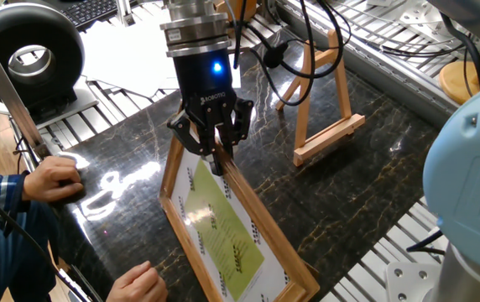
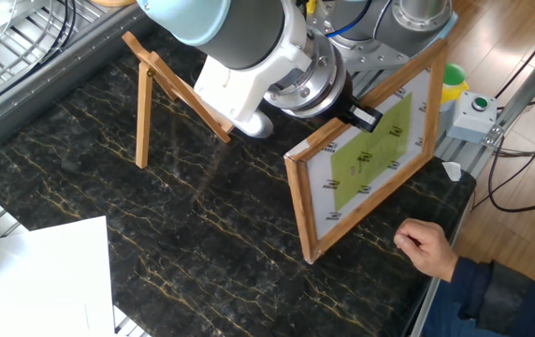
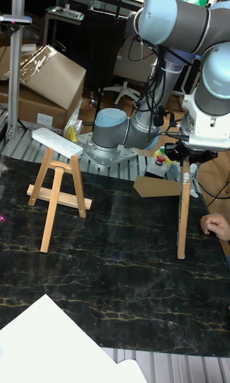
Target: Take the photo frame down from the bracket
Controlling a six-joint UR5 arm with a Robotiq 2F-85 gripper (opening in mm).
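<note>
UR5 arm (image 3: pixel 172 18) | grey links, lt-blue caps | black hand (image 1: pixel 212 138) w/ blue LED | black cables, prob. wrist-routed
</note>
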